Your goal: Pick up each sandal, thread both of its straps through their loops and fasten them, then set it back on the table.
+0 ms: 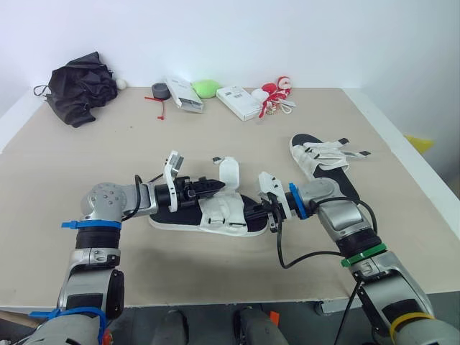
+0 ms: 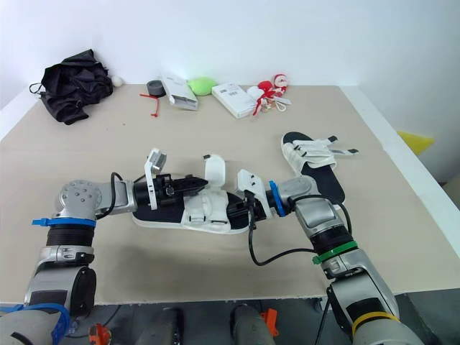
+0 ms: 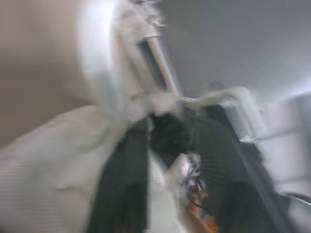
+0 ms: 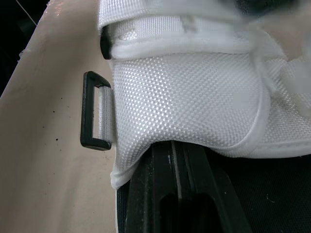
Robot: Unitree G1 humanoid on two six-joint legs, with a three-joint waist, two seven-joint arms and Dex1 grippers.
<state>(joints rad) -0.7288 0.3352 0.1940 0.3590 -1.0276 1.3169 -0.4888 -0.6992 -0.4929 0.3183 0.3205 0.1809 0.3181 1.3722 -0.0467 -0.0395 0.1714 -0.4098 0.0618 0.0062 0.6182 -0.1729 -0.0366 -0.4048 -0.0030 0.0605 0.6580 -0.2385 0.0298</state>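
White near sandal (image 1: 219, 218) unfastened on table (image 1: 108, 144): left hand (image 1: 214, 186) opening beside raised strap (image 1: 229, 172); right hand (image 1: 272, 213) grip undeterminable; far sandal (image 1: 323, 159) unverified.

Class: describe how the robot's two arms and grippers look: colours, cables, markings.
Both are silver-grey jointed metal with white wrist mounts. The left arm has blue bands, the right arm blue, green and yellow bands plus a looping black cable. Left gripper and right gripper are black.

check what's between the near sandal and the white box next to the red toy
Nothing: the table is bare from the near sandal to the white box, as both eye views show.
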